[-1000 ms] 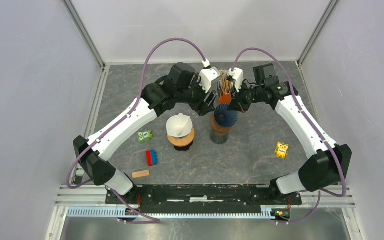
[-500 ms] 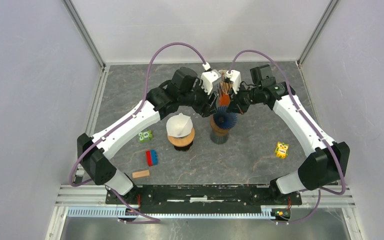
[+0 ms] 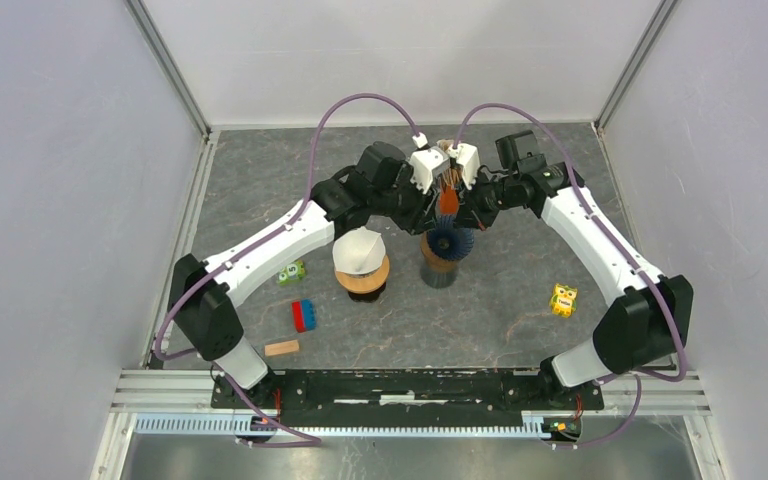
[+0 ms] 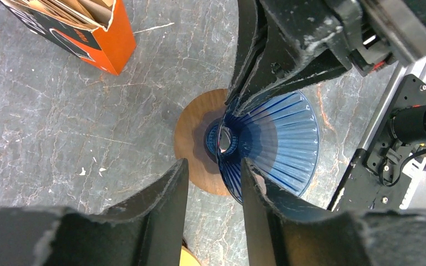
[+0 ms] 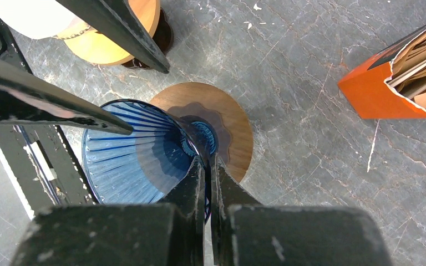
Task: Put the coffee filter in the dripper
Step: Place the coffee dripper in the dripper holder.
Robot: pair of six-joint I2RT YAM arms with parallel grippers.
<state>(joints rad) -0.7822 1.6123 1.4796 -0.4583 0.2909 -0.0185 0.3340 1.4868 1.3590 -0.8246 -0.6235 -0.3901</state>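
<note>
Coffee filters [image 3: 450,174]: brown paper, stacked upright in an open orange box [image 3: 448,198] standing on the surface [image 3: 520,330] at far centre. The box lies just beyond the dripper, between the two wrists, and neither tool touches it.

Dripper [image 3: 450,240]: blue ribbed cone with a wooden collar [image 5: 230,130], seated on a dark stand at centre. No paper shows inside it.

Right tool [image 5: 208,160]: clenched, its fingers pinching the cone's thin wall from the far-right side. The filter box is off to its right in the wrist view, well clear of the fingertips.

Left tool [image 4: 213,166]: closing, fingers partly drawn in, poised at the dripper's far-left side with the collar and cone edge showing in the gap. The filter box sits at the upper left of its view, apart.

White cone [image 3: 358,249]: on a round wooden stand, just left of the dripper.

Sundries, near side: green block [image 3: 290,271], red-and-blue block [image 3: 303,315], wooden block [image 3: 281,348], yellow toy [image 3: 562,299] at the right.
</note>
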